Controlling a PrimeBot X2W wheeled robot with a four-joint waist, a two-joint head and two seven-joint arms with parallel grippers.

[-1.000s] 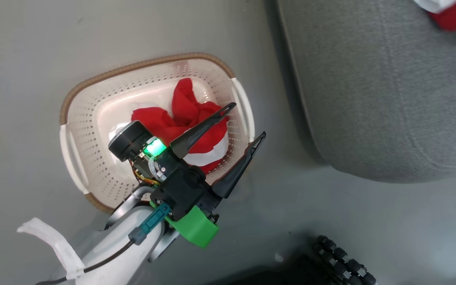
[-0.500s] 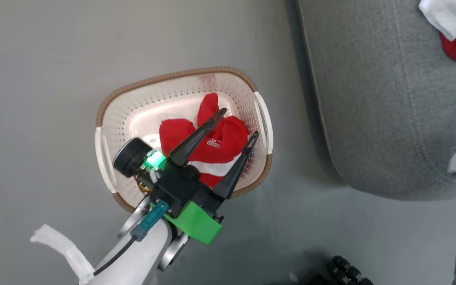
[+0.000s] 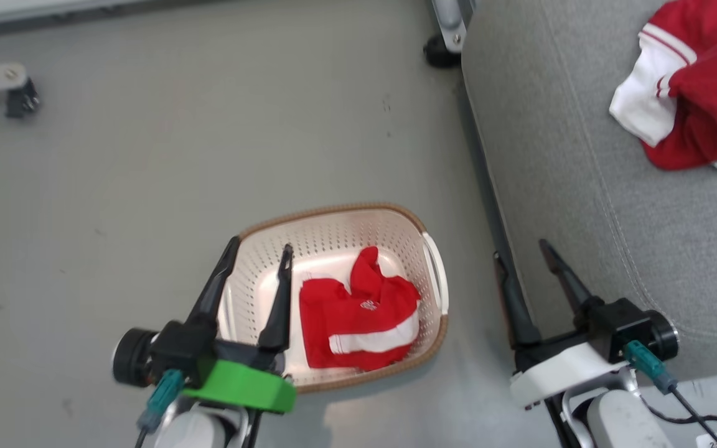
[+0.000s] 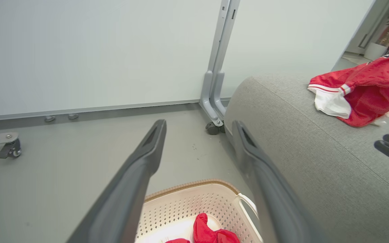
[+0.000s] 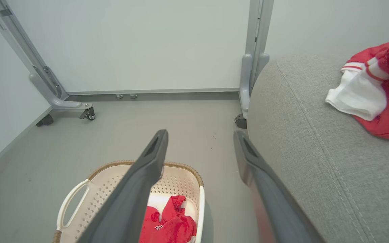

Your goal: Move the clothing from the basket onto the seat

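Observation:
The cream basket [image 3: 333, 209] stands on the floor with one red clothing piece with a white band [image 3: 358, 317] inside. My left gripper [image 3: 260, 246] hangs open and empty over the basket's left side, left of that piece. My right gripper [image 3: 520, 249] is open and empty between the basket and the grey seat [image 3: 582, 155]. A second red and white garment [image 3: 701, 93] lies on the seat's far right. The left wrist view has the left gripper [image 4: 198, 124] above the basket [image 4: 194, 184]. Through the right gripper [image 5: 200, 133] I see the basket [image 5: 113, 165] and seat [image 5: 299, 135].
A grey wheeled partition leg with a caster [image 3: 442, 53] stands at the seat's far corner, and another caster foot [image 3: 16, 93] sits at the far left. White wall panels [image 5: 147, 44] close the back. Grey floor surrounds the basket.
The head camera has pulled back and shifted. My left gripper has swung from above the red piece to the basket's left side. The right gripper has come into view, open, beside the seat.

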